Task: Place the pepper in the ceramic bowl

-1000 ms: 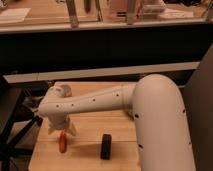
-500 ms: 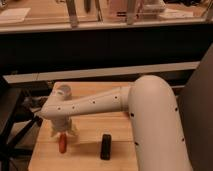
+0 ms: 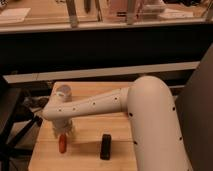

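Observation:
The pepper (image 3: pixel 62 144) is small and orange-red and lies on the wooden table (image 3: pixel 85 155) near its front left. My gripper (image 3: pixel 64 131) hangs straight above the pepper's far end, at the end of the white arm (image 3: pixel 95 105) that reaches in from the right; I cannot tell whether it touches the pepper. The green ceramic bowl is not visible; it is either hidden behind the arm or out of view.
A black rectangular bar (image 3: pixel 105 146) lies to the right of the pepper. A small white cup (image 3: pixel 64 92) stands at the back left of the table. A dark chair frame (image 3: pixel 15 125) is to the left. A counter with shelves (image 3: pixel 105 25) runs behind.
The arm has swung lower across the table and the gripper has come down a little over the pepper. The pepper and the black bar have stayed in place.

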Controlling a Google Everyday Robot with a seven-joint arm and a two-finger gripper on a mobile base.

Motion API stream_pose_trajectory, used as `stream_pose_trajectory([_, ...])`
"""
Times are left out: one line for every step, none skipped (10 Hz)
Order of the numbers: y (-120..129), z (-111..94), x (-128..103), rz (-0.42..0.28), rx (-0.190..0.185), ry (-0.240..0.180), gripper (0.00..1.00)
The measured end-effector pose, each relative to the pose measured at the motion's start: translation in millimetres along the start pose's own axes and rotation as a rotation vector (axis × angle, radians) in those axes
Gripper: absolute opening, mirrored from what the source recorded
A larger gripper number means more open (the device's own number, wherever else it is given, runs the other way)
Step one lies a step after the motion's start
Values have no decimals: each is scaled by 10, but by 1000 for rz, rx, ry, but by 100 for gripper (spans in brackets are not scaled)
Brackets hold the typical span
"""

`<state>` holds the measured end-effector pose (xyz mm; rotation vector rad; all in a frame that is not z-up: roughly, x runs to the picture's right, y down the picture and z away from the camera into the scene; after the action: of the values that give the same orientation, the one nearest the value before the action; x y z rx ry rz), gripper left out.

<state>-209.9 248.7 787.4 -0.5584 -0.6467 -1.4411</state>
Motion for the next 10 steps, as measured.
stream_pose_trajectory([-12, 19, 6, 1, 5, 0, 37])
stream_pose_trajectory([-16, 35, 10, 2, 6, -1, 32])
stream_pose_trajectory([-12, 45, 13, 3, 6, -3, 22])
stream_pose_trajectory([28, 32, 23, 10, 4, -3, 11])
stream_pose_trajectory([86, -7, 50, 17, 3, 4, 6])
stream_pose_trajectory([199, -129, 127, 35, 8, 13, 2])
stream_pose_trajectory([299, -208, 186, 50, 11, 18, 2])
stream_pose_trajectory([345, -236, 226, 57, 11, 19, 2])
stream_pose_trajectory([364, -250, 252, 62, 14, 24, 2])
stream_pose_trajectory([367, -265, 276, 68, 22, 30, 2])
